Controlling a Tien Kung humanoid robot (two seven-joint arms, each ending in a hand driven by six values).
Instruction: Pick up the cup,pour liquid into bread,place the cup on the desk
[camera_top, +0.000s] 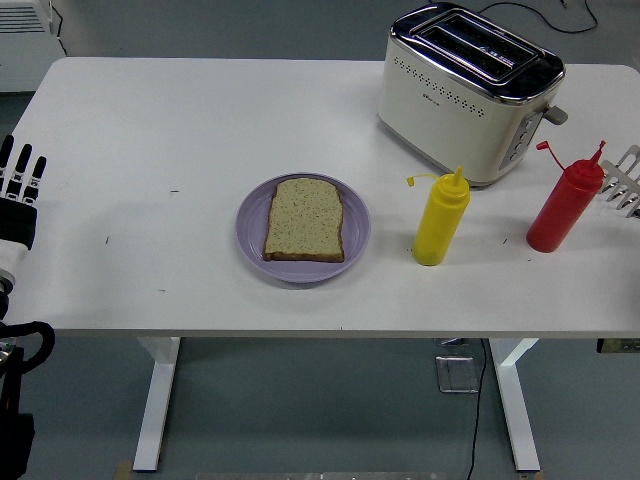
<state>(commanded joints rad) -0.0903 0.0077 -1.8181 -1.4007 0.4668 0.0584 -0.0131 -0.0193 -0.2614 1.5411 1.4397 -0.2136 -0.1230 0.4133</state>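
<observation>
A: Bottles, not a cup, are what I see: a yellow squeeze bottle (440, 222) and a red squeeze bottle (564, 203), both upright on the bench (200, 120) and held by nothing. Which one is the task's "cup"?

B: I cannot tell. The slice of bread (305, 220) lies flat on a purple plate (250, 232), left of the yellow bottle, which stands near it. The red one is well apart from the plate, toward the right edge.

A: So which step is this?

B: The pick-up, I judge, and not yet begun. The right robot hand (622, 182) shows only as pale fingers just beside the red bottle, spread and empty. The left robot hand (20, 195) rests at the left edge, fingers straight, gripping nothing.

A: Next move?

B: Probably closing around a bottle's body, keeping it upright.

A: Anything hidden?

B: Most of the right robot hand is cut off by the frame. Whether the bottles hold liquid is unclear. A toaster (465, 92) stands behind them.
</observation>
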